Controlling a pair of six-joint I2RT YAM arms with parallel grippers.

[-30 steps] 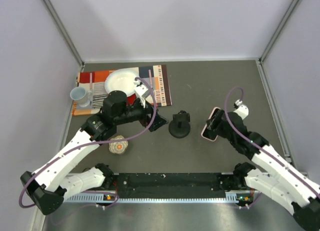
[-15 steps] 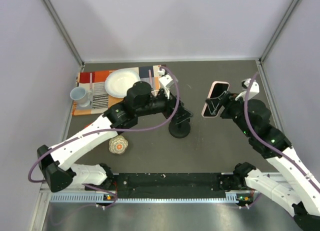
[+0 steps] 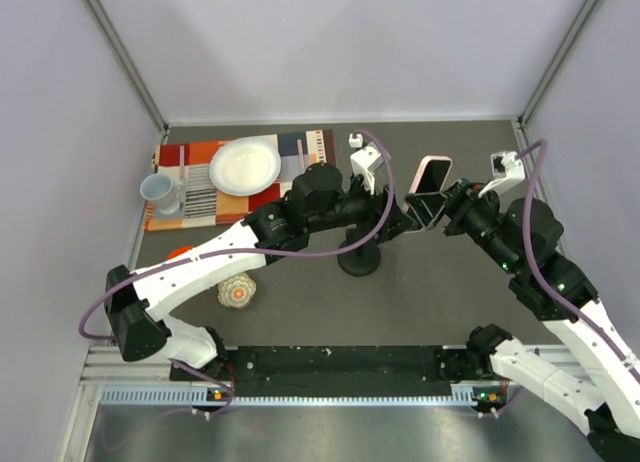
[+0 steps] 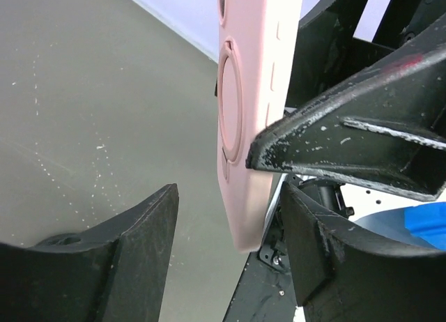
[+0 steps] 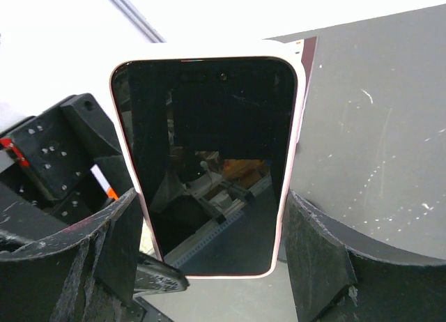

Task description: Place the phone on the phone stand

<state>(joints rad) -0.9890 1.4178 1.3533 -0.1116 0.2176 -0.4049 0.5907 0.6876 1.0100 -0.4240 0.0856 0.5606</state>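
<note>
The phone (image 3: 431, 174), with a pale pink case, is held off the table in my right gripper (image 3: 440, 208), which is shut on its long edges. In the right wrist view its black screen (image 5: 209, 155) faces the camera between the two fingers (image 5: 317, 259). My left gripper (image 3: 407, 222) is open at the phone's lower end. In the left wrist view the pink back (image 4: 244, 127) hangs between the spread jaws without touching them. The black phone stand (image 3: 358, 261) sits on the table below the left wrist, its top partly hidden.
A striped placemat (image 3: 185, 187) at the back left carries a white plate (image 3: 245, 165) and a pale mug (image 3: 158, 192). A small knitted ball (image 3: 237, 292) and an orange object (image 3: 180, 252) lie near the left arm. Grey walls enclose three sides.
The right gripper lifted the phone off the table and carried it up and back. The left arm swung right, over the stand, and brought its open jaws round the phone's lower end.
</note>
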